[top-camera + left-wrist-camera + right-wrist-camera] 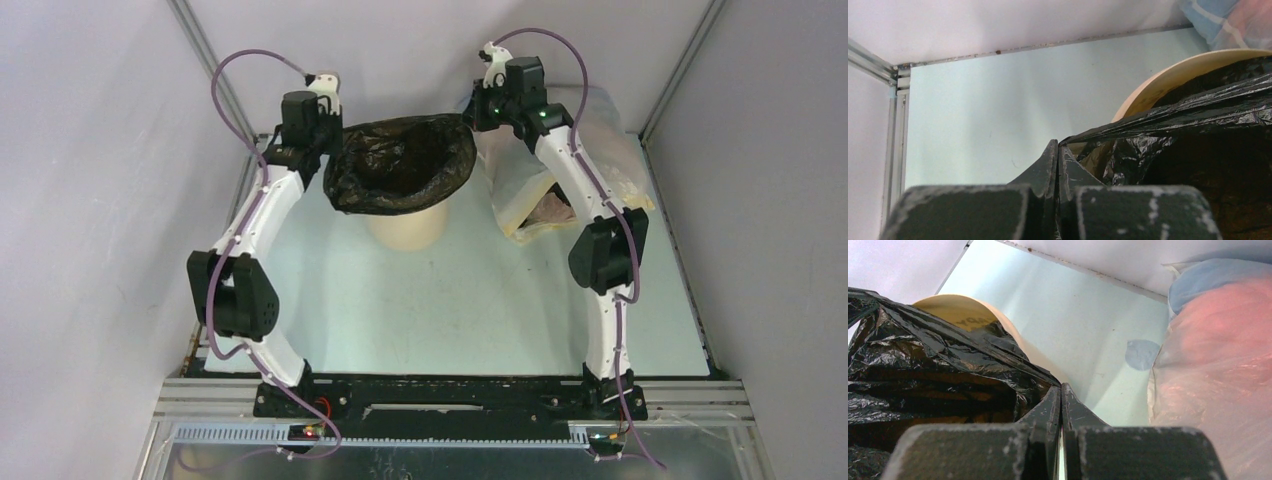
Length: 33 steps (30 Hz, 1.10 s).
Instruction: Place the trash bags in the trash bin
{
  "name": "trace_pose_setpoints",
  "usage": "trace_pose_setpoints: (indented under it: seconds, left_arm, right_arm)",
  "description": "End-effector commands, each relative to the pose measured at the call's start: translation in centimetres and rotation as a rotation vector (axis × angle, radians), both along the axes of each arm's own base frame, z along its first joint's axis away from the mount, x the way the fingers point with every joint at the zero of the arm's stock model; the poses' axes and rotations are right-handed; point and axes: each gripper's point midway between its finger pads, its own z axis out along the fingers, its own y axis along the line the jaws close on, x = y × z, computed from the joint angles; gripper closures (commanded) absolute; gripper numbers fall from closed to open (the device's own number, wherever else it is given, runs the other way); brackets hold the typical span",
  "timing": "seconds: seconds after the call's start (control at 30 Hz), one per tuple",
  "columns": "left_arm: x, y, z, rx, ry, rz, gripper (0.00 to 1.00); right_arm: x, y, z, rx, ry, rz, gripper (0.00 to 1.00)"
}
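Note:
The black trash bag (400,165) is stretched open over the top of the tan trash bin (407,232), which stands at the back middle of the table. My left gripper (335,152) is shut on the bag's left edge. In the left wrist view the gripper (1058,145) pinches the bag (1198,140) beside the bin's rim (1168,80). My right gripper (475,115) is shut on the bag's right edge. In the right wrist view the gripper (1061,387) holds the bag (923,365) next to the bin (955,310).
A large translucent whitish bag with pinkish contents (560,190) lies right of the bin, close to the right arm; it also shows in the right wrist view (1218,365). White enclosure walls and a metal frame (895,80) bound the table.

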Motion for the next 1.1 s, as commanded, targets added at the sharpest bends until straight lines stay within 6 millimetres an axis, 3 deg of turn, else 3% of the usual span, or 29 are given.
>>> trace_pose_setpoints:
  seconds: [0.0,0.2,0.53,0.73,1.07]
  left_arm:
    - [1.9,-0.5,3.6,-0.050,-0.106,-0.026,0.97]
    - [3.6,-0.6,2.9,-0.063,-0.095,-0.031,0.94]
    - [5.8,-0.9,-0.8,-0.105,-0.004,-0.037,0.89]
    - [5.9,-1.1,-3.0,-0.120,0.058,-0.044,0.84]
    - [4.6,-1.6,-6.0,-0.179,0.148,-0.044,0.86]
  right_arm:
    - [1.3,0.4,2.9,0.072,-0.073,0.014,1.00]
    - [2.3,0.9,1.9,0.083,-0.075,0.022,1.00]
    - [3.1,1.8,-1.1,0.089,-0.031,0.056,1.00]
    - [2.7,2.1,-3.1,0.062,0.008,0.073,1.00]
    - [0.4,3.4,-5.4,0.039,0.062,0.099,1.00]
